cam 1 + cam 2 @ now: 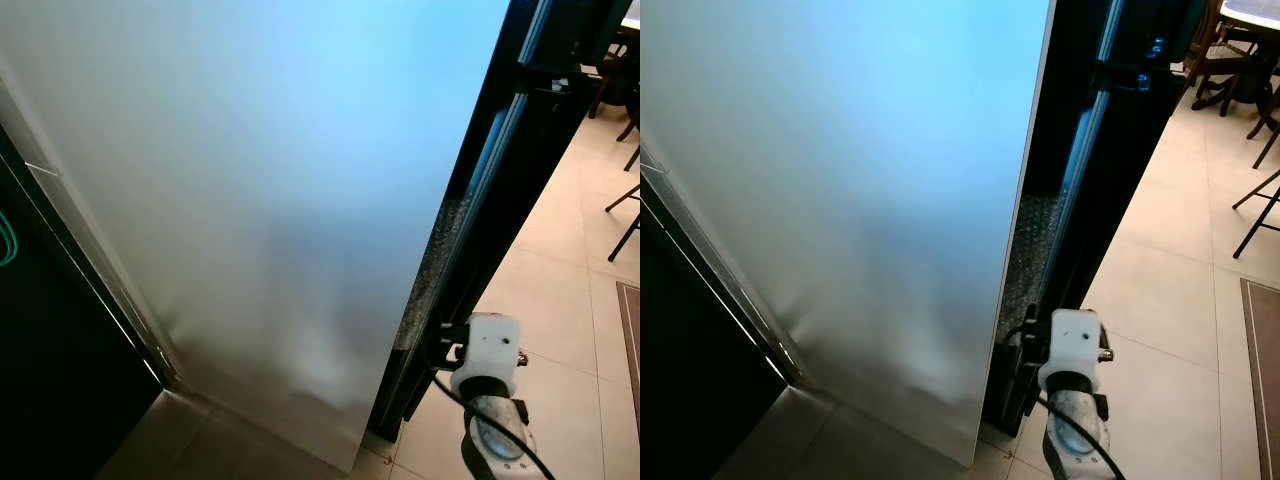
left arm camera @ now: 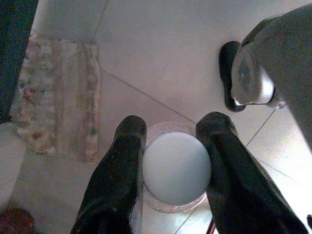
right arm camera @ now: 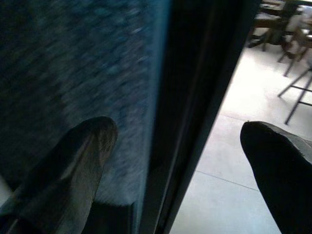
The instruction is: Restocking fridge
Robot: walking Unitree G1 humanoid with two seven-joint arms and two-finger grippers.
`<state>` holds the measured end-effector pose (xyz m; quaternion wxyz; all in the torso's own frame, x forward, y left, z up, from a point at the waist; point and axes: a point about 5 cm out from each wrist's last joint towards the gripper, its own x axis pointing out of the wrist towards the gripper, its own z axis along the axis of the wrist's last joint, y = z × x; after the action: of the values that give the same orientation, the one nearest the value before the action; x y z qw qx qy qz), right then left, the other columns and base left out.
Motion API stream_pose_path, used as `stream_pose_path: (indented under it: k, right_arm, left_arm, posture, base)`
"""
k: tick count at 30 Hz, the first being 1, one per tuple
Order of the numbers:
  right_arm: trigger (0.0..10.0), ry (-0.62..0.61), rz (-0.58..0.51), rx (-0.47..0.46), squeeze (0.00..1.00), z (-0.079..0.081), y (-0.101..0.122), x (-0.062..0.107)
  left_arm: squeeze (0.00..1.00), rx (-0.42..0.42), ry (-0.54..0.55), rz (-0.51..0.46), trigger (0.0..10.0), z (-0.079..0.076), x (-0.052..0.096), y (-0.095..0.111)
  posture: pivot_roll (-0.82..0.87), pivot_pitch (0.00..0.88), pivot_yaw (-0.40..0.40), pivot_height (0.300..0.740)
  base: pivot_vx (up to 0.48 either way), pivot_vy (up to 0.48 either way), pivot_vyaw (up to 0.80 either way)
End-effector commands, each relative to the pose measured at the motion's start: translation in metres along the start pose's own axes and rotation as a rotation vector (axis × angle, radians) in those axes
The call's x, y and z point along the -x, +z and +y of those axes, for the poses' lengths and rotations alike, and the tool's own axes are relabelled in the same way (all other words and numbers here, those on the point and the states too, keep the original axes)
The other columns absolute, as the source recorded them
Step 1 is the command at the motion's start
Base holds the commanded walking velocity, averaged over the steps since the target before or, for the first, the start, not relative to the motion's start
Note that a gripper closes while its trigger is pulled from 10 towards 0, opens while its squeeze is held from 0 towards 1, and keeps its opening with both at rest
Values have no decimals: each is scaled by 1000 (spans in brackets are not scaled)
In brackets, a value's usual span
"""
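Left gripper (image 2: 170,161) clamps your bottle (image 2: 176,168); right gripper (image 3: 185,141), fingers apart, straddles fridge door (image 1: 260,200) edge—pulling off-axis could slip.

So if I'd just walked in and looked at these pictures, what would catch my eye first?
Most likely the big pale fridge door, a blank panel taking up most of the head views. Next, the left gripper, its two black fingers clamped on a clear bottle with a ribbed white cap above the tiled floor. Lastly, the right gripper, fingers spread wide at the door's dark edge.
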<state>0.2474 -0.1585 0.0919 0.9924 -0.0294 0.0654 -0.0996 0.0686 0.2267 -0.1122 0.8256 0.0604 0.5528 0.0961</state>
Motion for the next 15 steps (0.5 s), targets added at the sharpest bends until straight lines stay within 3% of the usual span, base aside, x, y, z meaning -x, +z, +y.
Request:
stream_pose_path:
  k: [1, 7, 15]
  right_arm:
    - [10000, -69, -18, -22, 1000, -10, 7, -7]
    - [10000, -121, -49, -17, 1000, -17, 16, -11]
    - [10000, -127, -73, -66, 1000, -9, 25, -26]
  left_arm:
    - [0, -21, 0, 7, 10000, 2, 1, -3]
    - [0, -21, 0, 6, 10000, 3, 1, -3]
    - [0, -22, 4, 0, 10000, 5, 0, -1]
  posture:
    - [-87, 0, 4, 740]
    - [-81, 0, 6, 740]
    - [-79, 0, 25, 740]
  base:
    - [0, 0, 0]
    - [0, 0, 0]
    - [0, 0, 0]
